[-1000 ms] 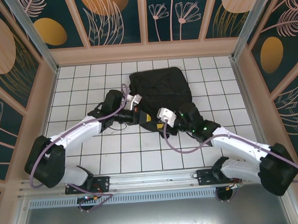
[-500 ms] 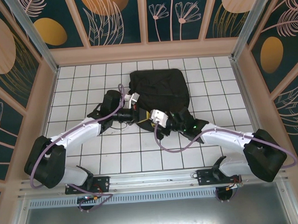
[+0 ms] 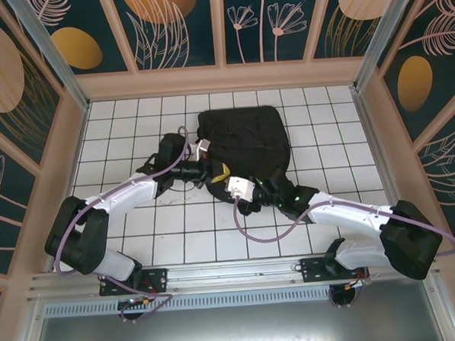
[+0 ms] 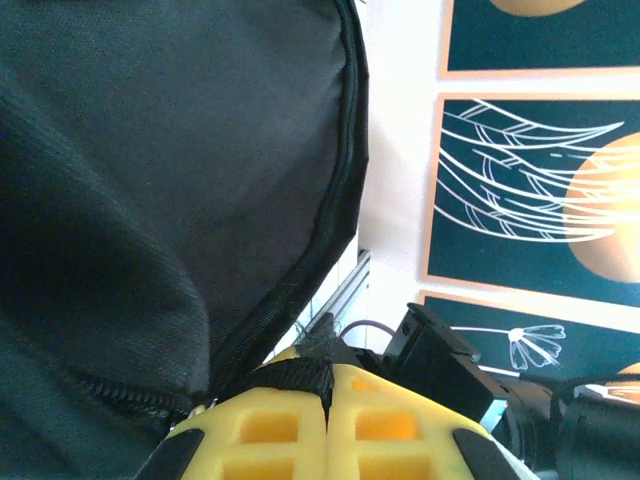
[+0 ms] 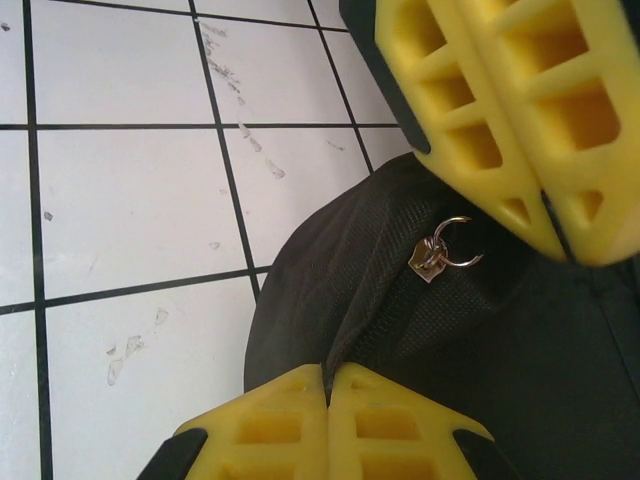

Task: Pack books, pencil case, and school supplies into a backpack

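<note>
My left arm [image 3: 122,199] reaches in from the left, across the white tiled table [image 3: 131,229], to the near left corner of the backpack [image 3: 245,135]. The left gripper [image 4: 328,378] has its yellow fingers pressed together. A bit of black cloth by the zip is pinched between them.

The backpack is big, soft and black. It lies flat in the middle of the table, closer to the far wall. From the right wrist I see a small silver zip pull [image 5: 437,255] with a ring on the black cloth. It sits between the two grippers, just under the left one's fingers.

My right arm [image 3: 344,214] comes in from the right. The right gripper [image 5: 327,372] is pressed together too. It pinches a fold of the backpack's cloth right at the edge, next to the white tiles. The two grippers are very near each other.
</note>
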`<state>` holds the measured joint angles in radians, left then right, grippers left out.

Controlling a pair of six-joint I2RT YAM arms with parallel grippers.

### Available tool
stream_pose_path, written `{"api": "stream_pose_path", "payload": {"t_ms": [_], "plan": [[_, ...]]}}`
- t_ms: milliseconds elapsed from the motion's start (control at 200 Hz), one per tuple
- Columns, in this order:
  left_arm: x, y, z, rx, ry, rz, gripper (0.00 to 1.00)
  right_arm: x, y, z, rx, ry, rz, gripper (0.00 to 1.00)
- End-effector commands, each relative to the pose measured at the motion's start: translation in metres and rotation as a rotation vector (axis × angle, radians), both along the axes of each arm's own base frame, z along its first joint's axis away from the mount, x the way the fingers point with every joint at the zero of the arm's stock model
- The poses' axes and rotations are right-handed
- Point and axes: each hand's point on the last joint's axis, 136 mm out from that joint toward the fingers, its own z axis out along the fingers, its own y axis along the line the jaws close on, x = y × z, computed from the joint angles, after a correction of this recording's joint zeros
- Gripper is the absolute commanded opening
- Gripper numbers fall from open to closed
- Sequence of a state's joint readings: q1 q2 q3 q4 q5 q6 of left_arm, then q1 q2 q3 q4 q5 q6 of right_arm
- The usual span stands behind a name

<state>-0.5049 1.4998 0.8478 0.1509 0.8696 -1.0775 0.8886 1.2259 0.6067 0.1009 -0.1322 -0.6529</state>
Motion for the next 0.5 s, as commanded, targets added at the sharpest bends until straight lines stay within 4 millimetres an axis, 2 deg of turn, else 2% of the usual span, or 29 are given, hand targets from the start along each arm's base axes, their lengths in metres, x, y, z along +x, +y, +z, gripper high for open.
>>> {"api": "stream_pose_path", "payload": {"t_ms": [0, 275, 490], "plan": [[0.031, 0.007, 0.041, -0.075, -0.116, 0.064, 0.0, -0.023, -0.009, -0.021, -0.109, 0.05, 0.067, 0.0], [0.045, 0.039, 0.032, -0.043, -0.118, 0.143, 0.0, -0.02, -0.018, -0.018, -0.138, 0.032, 0.03, 0.0], [0.06, 0.048, 0.036, 0.027, -0.175, 0.17, 0.0, -0.023, -0.024, -0.014, -0.164, 0.032, 0.028, 0.0]]}}
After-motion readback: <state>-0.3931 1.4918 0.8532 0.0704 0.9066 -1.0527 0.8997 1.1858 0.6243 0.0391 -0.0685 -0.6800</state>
